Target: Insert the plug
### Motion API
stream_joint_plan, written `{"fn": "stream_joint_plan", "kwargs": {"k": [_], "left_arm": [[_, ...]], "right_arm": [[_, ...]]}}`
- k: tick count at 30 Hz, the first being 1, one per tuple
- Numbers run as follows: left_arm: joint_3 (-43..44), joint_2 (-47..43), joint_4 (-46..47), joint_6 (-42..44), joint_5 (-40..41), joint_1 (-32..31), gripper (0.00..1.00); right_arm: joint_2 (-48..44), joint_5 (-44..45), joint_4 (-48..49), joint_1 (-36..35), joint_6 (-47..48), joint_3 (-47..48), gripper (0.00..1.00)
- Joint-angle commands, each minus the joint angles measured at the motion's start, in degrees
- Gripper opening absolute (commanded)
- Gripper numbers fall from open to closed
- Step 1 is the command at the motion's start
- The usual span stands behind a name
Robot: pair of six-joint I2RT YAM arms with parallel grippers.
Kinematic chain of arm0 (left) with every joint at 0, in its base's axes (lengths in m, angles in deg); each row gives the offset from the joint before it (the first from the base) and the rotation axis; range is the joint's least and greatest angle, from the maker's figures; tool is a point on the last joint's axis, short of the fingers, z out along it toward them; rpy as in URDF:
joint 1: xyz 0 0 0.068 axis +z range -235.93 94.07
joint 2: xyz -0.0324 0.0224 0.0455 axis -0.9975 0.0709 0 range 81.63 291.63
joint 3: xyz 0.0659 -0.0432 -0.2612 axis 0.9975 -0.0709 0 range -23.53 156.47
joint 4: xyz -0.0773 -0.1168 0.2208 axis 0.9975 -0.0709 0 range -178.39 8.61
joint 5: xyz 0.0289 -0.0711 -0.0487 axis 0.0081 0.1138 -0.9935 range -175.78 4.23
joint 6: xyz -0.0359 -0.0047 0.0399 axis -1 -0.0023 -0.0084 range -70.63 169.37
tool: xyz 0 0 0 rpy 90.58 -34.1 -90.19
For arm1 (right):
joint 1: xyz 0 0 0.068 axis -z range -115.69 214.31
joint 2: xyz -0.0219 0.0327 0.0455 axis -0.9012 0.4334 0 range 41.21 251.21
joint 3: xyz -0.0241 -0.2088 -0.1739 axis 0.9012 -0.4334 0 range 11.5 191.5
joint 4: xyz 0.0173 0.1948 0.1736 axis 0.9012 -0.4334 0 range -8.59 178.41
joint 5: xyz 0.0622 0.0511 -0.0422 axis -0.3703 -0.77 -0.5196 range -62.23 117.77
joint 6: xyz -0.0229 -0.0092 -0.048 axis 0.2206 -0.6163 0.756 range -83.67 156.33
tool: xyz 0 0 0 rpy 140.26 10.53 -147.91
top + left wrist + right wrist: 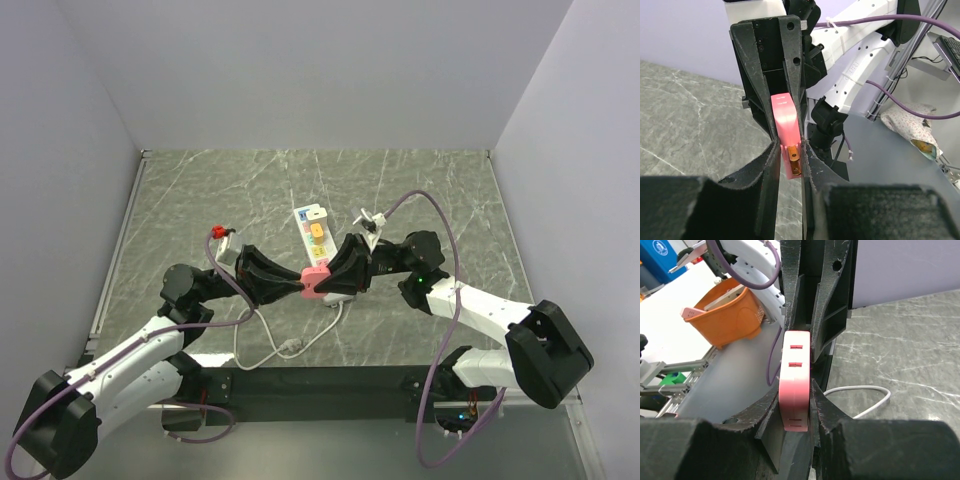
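Observation:
A pink plug [315, 281] hangs above the table's middle, gripped from both sides. My left gripper [299, 285] is shut on it from the left, and in the left wrist view the plug [786, 117] sits between the black fingers with its brass prongs [794, 156] showing. My right gripper [332, 279] is shut on the same plug [796, 375] from the right, where slots show on its pink edge. A white power strip [313, 233] with coloured sockets lies flat just behind the two grippers.
A white cable [290, 345] loops on the marble table [430, 190] toward the near edge, and shows again as the cable [867, 397] in the right wrist view. A small red connector [217, 232] sits on my left arm's wrist. An orange basket [730, 315] stands off the table.

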Motion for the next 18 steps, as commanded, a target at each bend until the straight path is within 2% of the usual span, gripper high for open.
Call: {"fn": "stream_joint_plan", "kwargs": {"k": [1,9,15,17,18], "left_arm": [[0.6,0.2,3.0,-0.5,-2.8,-0.2,0.01],[0.5,0.4,3.2,-0.4,-3.2,-0.2,0.01],[0.7,0.2,2.8,-0.2,-3.4,-0.2,0.01],[0.8,-0.2,1.1,0.2,-2.6,-0.2,0.07],[1.1,-0.3,0.1,0.5,-1.4,-0.2,0.20]], "right_arm": [[-0.4,-0.9,3.1,-0.9,-0.5,2.0,0.00],[0.1,-1.8,7.0,-1.0,-3.3,1.7,0.00],[-0.3,-1.2,5.1,-1.1,-2.0,1.7,0.00],[-0.6,-0.3,3.7,-1.1,-1.2,2.0,0.00],[-0.8,0.7,0.1,-1.1,1.2,2.3,0.00]]}}
